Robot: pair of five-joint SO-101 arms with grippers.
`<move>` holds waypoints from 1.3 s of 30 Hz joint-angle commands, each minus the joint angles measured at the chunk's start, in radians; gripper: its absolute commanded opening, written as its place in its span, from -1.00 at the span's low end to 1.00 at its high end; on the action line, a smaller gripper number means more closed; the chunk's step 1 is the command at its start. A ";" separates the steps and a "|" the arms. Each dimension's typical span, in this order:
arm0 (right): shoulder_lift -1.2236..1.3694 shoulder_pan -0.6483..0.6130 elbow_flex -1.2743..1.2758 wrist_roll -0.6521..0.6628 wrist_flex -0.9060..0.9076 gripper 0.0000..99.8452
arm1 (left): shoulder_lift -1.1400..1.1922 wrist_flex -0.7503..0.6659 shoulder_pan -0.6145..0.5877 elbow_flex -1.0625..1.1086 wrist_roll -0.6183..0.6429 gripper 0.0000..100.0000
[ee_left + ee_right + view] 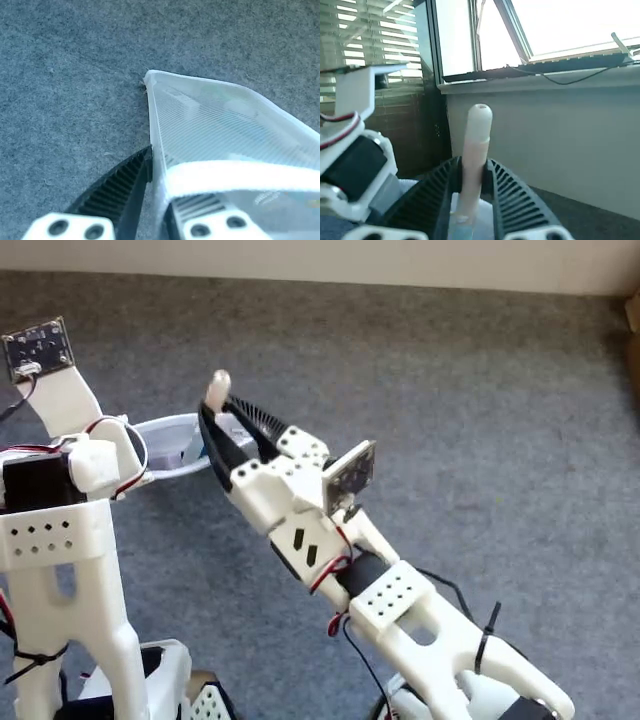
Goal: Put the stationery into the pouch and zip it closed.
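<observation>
pouch [225,120] on carpet [65,75], edge between left gripper [159,175] fingers | pen [479,120] between right gripper [472,162] fingers, tip beyond fingertips | right gripper above pouch's other end

Grey short-pile carpet [480,390] covers the work surface, with a pale band [300,260] along its far edge. Bright window [560,25], dark frame, one sash tilted open. Slatted blinds [370,30] beside it. Pale sill [495,85], pale wall [560,145] below. Strong daylight.
</observation>
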 commanded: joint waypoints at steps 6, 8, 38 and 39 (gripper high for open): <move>-0.005 -0.027 0.050 0.025 -0.027 -0.98 | -0.030 -0.009 0.019 0.010 -0.009 -0.98; -0.005 -0.027 0.058 0.025 -0.027 -0.98 | -0.030 -0.025 0.019 0.028 -0.009 -0.98; -0.005 -0.027 0.099 0.025 -0.019 -0.69 | -0.031 -0.029 0.019 0.039 -0.009 -0.98; -0.007 -0.027 0.099 0.025 -0.024 -0.69 | -0.031 -0.029 0.019 0.041 -0.009 -0.98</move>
